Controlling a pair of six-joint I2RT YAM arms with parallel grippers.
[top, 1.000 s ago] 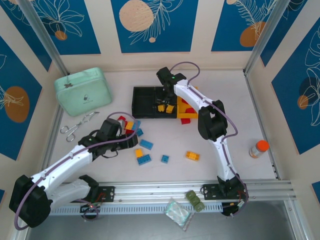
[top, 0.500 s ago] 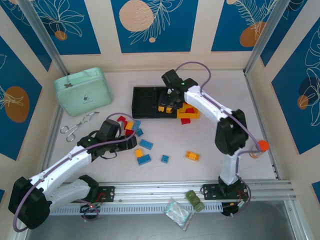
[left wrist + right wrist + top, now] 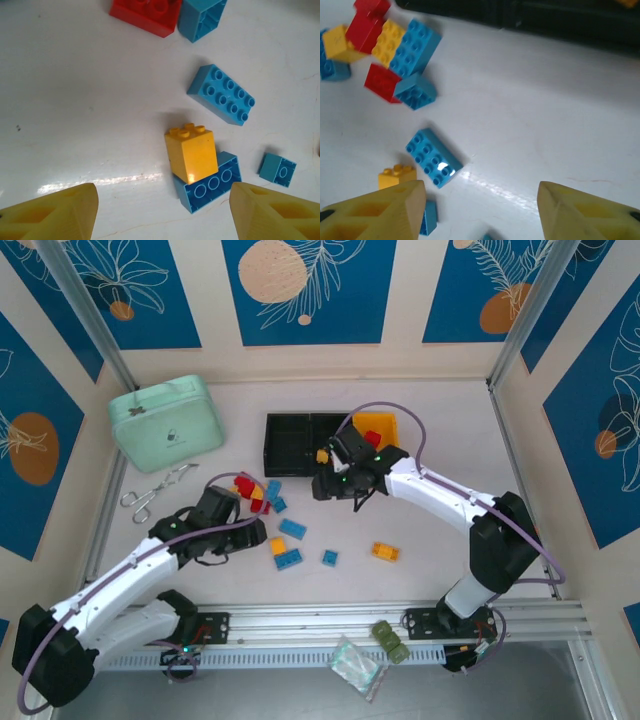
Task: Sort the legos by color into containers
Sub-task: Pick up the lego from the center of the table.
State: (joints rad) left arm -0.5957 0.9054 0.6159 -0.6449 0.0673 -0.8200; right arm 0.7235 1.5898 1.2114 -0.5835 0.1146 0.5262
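few bricks (image 3: 322,454) sit in bins (image 3: 290,443); roughly ten loose. my left pincer (image 3: 163,200) and right pincer (image 3: 480,195) spread, empty.

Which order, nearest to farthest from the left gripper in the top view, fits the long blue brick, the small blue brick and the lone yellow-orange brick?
From the left gripper:
1. The long blue brick, just to its right.
2. The small blue brick, farther right.
3. The lone yellow-orange brick, farthest right.

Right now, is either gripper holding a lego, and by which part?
Nothing is held. The left gripper and the right gripper are both open, with empty jaws.
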